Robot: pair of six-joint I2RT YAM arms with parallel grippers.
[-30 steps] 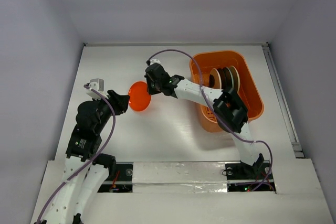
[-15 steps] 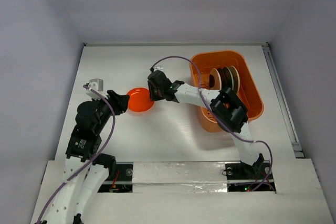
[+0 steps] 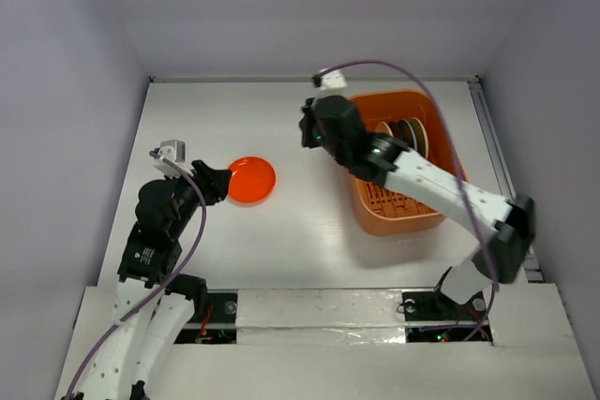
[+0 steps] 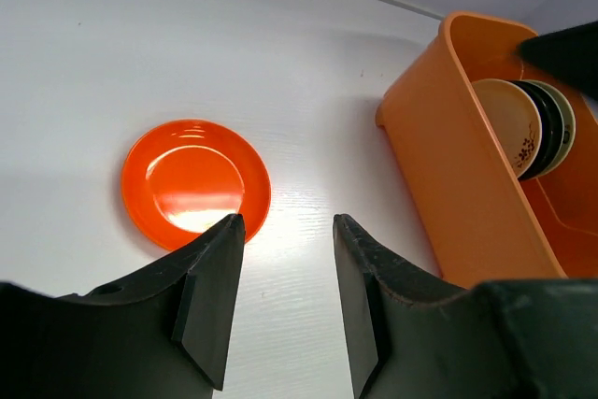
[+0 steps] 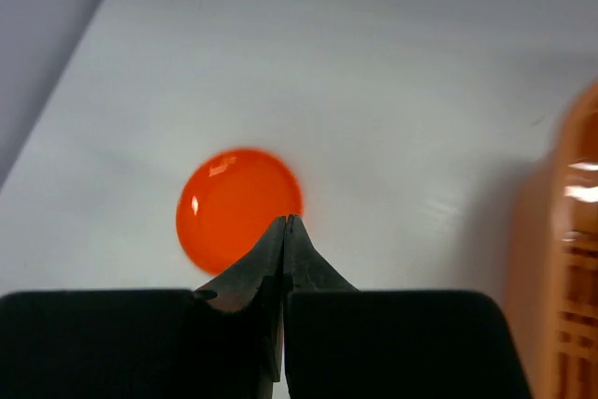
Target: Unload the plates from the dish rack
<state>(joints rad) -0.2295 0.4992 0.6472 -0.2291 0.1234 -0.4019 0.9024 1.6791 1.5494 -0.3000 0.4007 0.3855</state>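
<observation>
On the counter (image 3: 300,231), well apart from the dish rack (image 3: 394,224), the red-orange plate (image 3: 251,179) lies flat; left gripper (image 4: 285,221) gapes wide, empty, beside its edge; right gripper (image 5: 285,223) pinched closed, empty.

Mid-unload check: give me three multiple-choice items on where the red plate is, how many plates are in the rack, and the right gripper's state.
1. Where is the red-orange plate? A on the table, left of the dish rack; B inside the rack; C in the right gripper.
2. How many plates stand in the rack? A one; B four; C six.
3. Right gripper? A open; B shut on a plate; C shut, empty.
Key: A, it lies flat on the table; B, four stand on edge; C, fingertips meet with nothing between.
</observation>
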